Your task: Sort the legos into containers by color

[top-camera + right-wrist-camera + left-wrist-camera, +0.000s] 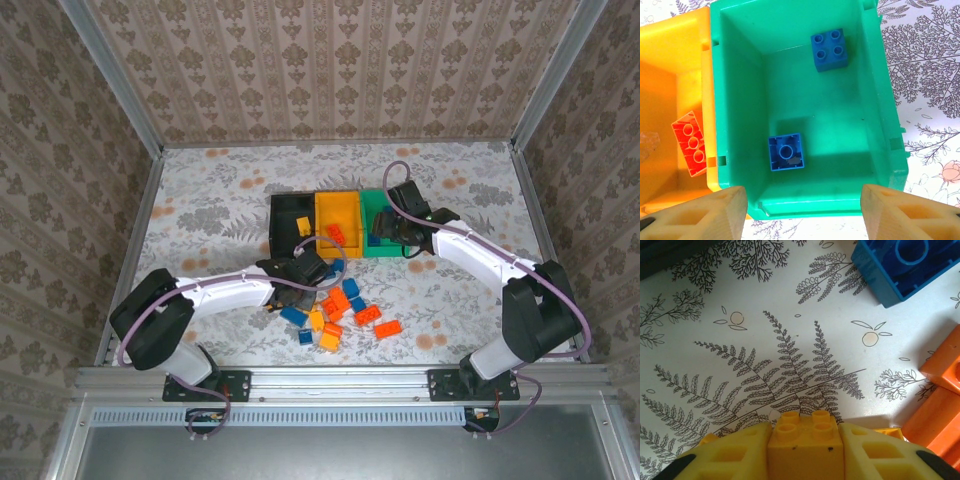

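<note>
In the left wrist view my left gripper (805, 452) is shut on a yellow lego (805, 440), studs facing away, just above the patterned table. From above, that gripper (300, 272) sits left of the loose pile of legos (340, 310). The containers stand in a row: black (285, 212), orange-yellow (340, 208), green (370, 205). My right gripper (395, 232) hovers open over the green bin's near end (810, 206), its fingers (715, 210) wide apart and holding nothing. Two blue legos (829, 50) (786, 152) lie in the green bin. A red-orange one (690, 142) lies in the orange-yellow bin (670, 75).
An upturned blue brick (900, 265) and red-orange bricks (940, 390) lie close to the right of my left gripper. A yellow brick (303, 226) rests in the black bin. Metal rails and patterned walls enclose the table (200, 220).
</note>
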Robot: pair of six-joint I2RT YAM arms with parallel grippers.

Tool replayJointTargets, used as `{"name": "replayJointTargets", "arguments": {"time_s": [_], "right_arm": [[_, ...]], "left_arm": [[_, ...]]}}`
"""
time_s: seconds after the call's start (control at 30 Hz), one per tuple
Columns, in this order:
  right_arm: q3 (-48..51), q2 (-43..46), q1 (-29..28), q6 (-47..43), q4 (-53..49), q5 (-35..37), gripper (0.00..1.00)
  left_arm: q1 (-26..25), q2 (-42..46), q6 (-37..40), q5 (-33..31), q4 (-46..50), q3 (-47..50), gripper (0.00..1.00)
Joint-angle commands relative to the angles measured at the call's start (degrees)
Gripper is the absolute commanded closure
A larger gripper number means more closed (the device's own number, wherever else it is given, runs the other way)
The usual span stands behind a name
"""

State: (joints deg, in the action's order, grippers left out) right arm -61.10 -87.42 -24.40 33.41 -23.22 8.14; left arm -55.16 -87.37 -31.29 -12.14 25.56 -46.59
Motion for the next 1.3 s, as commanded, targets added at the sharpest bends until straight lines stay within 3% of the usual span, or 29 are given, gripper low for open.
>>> {"name": "replayJointTargets", "arguments": {"time_s": [0.0,0.23,0.43,0.67,0.87,1.07,1.27], "right_arm": [[0.8,2.1,0.4,1.1,0.4,-0.5,0.37],[1.4,3.3,0.7,1.5,0.5,-0.4,0.37],[3.0,4.8,0.7,2.3,1.1,-0.9,0.37],[4.5,5.5,0.7,2.7,1.2,-1.1,0.36],[5.5,7.2,0.7,2.5,0.4,-2.1,0.36],[8.3,11.4,0.2,1.7,-1.1,-5.5,0.34],[11.9,14.9,-1.9,0.0,-3.4,-8.3,0.32]], "left_arm": [[-0.5,1.0,0.1,-2.0,2.2,-1.4,0.66],[0.6,6.7,1.2,-3.3,3.7,-4.4,0.73],[7.7,11.4,5.2,-1.3,2.5,-10.8,0.72],[18.2,0.3,8.7,3.3,-1.8,-20.8,0.73],[21.7,-11.0,10.2,4.1,-1.7,-29.8,0.72],[22.7,-15.7,10.2,4.7,-0.3,-34.8,0.55],[22.3,-10.6,9.1,7.2,-1.5,-33.8,0.3]]}}
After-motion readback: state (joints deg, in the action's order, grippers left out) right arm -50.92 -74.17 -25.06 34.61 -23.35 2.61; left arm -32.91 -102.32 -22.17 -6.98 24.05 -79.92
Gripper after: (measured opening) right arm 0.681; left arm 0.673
